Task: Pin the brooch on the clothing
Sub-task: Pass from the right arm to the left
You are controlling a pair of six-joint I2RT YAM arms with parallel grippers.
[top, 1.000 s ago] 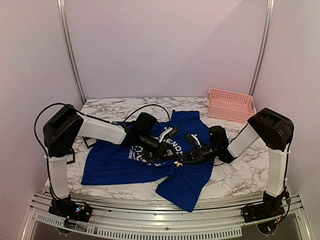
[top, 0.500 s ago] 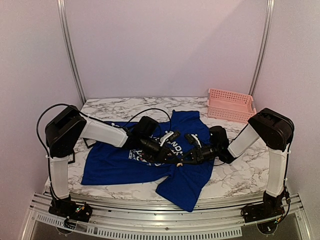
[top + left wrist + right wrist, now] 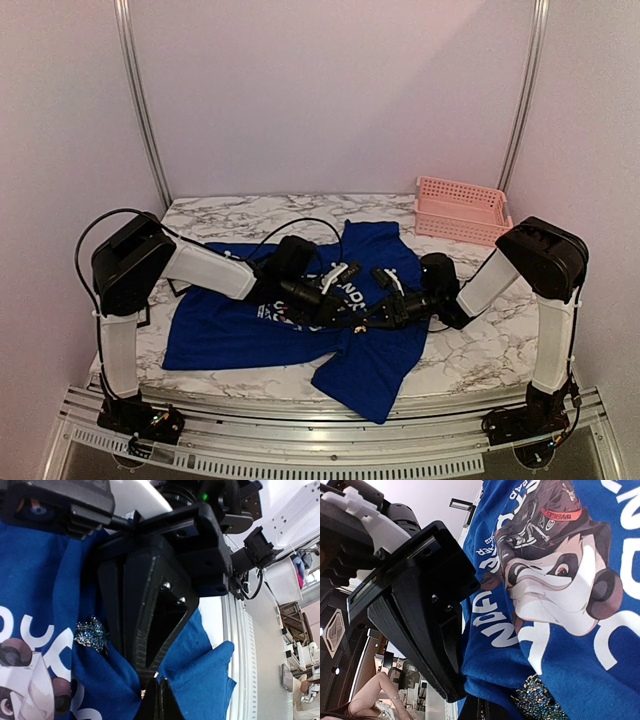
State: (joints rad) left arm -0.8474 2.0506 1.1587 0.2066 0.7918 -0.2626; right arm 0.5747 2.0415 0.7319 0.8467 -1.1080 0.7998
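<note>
The clothing (image 3: pixel 220 330), a royal-blue T-shirt, lies spread on the marble table (image 3: pixel 470 350). Both grippers meet tip to tip over its chest print. In the left wrist view my left gripper (image 3: pixel 159 687) is shut, with small gold metal bits at its tips and blue cloth (image 3: pixel 210 670) folded on both sides. The brooch (image 3: pixel 92 632), a glittery blue and gold cluster, sits on the shirt beside the right gripper (image 3: pixel 150 670). From the right wrist view, my right gripper (image 3: pixel 492 712) is shut under a fold of shirt (image 3: pixel 490 665), with the brooch (image 3: pixel 542 700) close beside it and the left gripper (image 3: pixel 452 695) opposite.
A pink slotted basket (image 3: pixel 460 210) stands at the back right of the table. One of the shirt's sleeves points toward the near edge. Black cables (image 3: pixel 290 225) loop over the shirt behind the left arm. The panda-like print (image 3: pixel 555 570) fills the right wrist view.
The left arm has shifted a little to the right, but its gripper tips have hardly moved. The right arm has hardly moved. Both grippers stay shut.
</note>
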